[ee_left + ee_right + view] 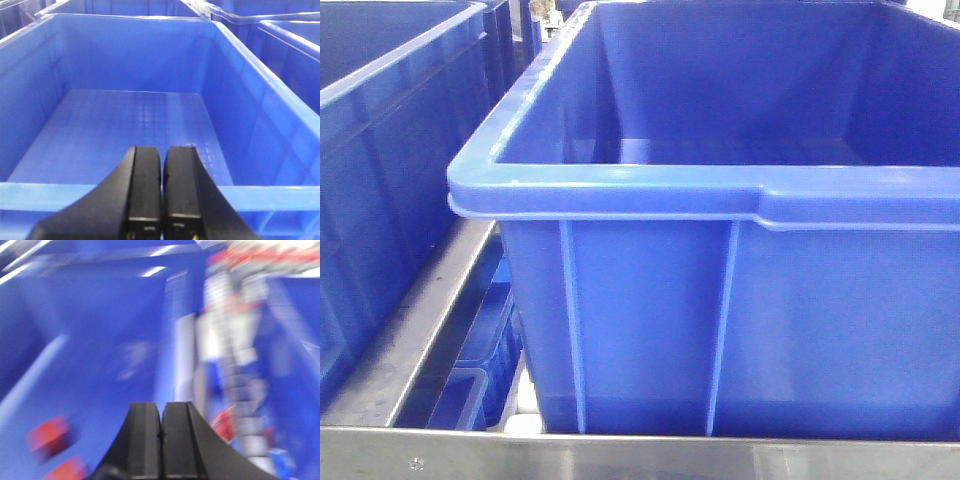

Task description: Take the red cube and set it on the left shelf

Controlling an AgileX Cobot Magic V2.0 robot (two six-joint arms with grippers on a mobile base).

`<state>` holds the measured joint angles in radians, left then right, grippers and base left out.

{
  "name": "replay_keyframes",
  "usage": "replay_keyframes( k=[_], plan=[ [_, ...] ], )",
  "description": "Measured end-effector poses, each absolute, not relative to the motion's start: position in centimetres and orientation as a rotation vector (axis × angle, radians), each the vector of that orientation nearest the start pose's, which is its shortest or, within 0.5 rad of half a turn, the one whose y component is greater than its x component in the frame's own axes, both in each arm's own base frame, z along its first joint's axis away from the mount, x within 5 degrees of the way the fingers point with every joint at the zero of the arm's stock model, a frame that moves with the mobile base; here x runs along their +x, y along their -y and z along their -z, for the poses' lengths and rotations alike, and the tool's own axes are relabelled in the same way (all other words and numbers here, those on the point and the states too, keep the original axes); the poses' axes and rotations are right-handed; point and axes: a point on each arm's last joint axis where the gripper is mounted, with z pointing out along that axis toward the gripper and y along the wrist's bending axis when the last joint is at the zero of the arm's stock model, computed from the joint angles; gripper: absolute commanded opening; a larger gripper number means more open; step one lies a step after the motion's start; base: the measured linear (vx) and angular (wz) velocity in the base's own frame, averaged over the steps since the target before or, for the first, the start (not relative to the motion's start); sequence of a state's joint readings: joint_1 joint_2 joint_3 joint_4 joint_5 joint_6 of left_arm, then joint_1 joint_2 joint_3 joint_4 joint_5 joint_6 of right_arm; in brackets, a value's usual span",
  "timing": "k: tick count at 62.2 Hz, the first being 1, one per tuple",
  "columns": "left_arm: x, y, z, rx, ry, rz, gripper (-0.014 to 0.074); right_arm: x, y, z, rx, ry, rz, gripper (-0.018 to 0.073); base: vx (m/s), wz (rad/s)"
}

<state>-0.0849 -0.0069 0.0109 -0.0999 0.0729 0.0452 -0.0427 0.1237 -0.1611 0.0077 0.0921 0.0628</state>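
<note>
Right wrist: red cube point(48, 436) lower-left of right gripper point(161, 427).

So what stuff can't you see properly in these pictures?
- Right wrist view: all smeared by motion blur. Red blobs low on the left might be cubes; shape and number unclear.
- Front view: the near wall of the crate hides most of its floor. The steel shelf is cut off by the edges.
- Left wrist view: the left gripper hides the crate's near rim.

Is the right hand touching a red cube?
Apart: the blurred right wrist view shows the shut right hand with blue floor between it and the red cube.
</note>
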Motion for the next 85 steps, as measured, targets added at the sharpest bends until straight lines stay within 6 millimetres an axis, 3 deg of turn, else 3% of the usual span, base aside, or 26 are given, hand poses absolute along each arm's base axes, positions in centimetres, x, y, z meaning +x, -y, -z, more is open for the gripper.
replay_keyframes(
  k=[16, 85],
  plan=[
    [5.6, 0.5, -20.3, 0.030, -1.563, 0.116, 0.0102, 5.6, 0.4, -20.5, 0.112, -1.519, -0.005, 0.0048, 0.00, 0.00],
    [5.6, 0.5, -20.3, 0.030, -1.561, 0.116, 0.0102, 5.6, 0.4, -20.5, 0.110, -1.503, -0.002, 0.0046, 0.00, 0.00]
  ],
)
